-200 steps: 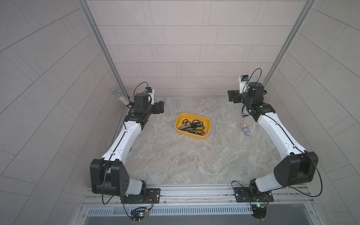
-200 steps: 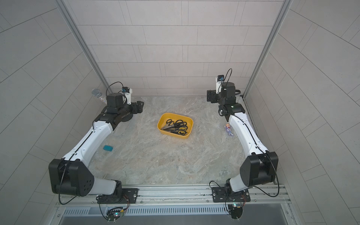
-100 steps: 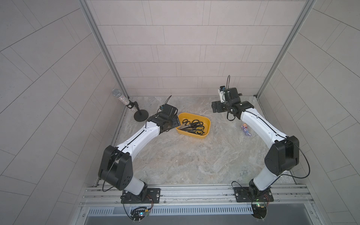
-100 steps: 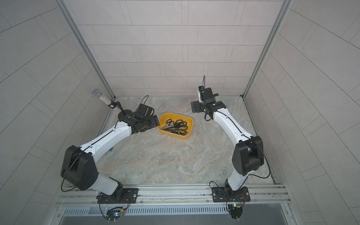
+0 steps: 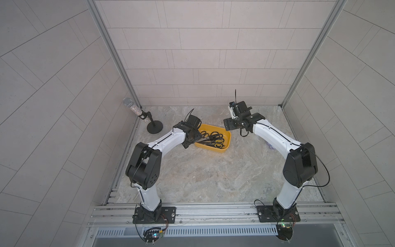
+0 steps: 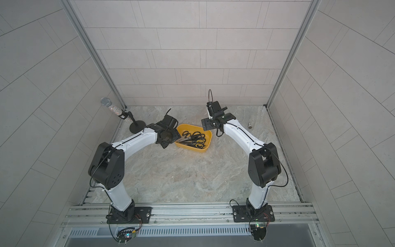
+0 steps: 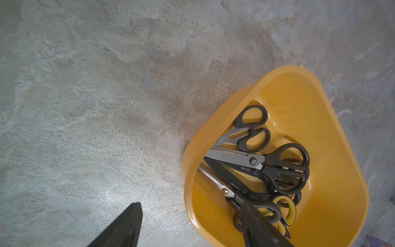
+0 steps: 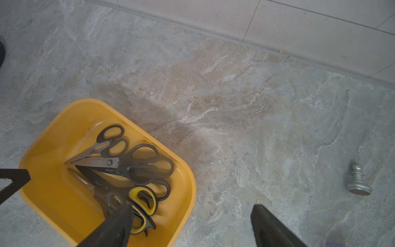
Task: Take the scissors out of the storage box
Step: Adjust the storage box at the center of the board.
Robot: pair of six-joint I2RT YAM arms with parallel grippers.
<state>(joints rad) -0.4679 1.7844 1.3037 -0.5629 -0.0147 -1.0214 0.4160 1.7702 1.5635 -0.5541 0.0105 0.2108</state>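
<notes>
Counter [image 5: 203,175]: stone-look slab, everything sits on it.

Left claw [image 7: 190,231]: wide open, holds nothing. One finger [image 7: 260,226] hangs over the box, the other is out over bare counter.

Right claw [image 8: 192,228]: also wide open and holding nothing. Same split, one finger [image 8: 111,226] over the box, the other over counter.

Box [image 5: 213,149]: yellow tub, flat on the counter between the two claws, partly under each.

Microphone [image 5: 136,110]: on a round-foot stand, behind the left claw on the side away from the box, well apart.

Scissors [image 7: 256,169]: all piled inside the box, blades toward the left claw, handles away from it. The yellow-handled pair [image 8: 141,190] sits right below the right claw's inner finger.

Pawn [image 8: 358,181]: silver chess piece, well clear of the right claw, on the side away from the box.
</notes>
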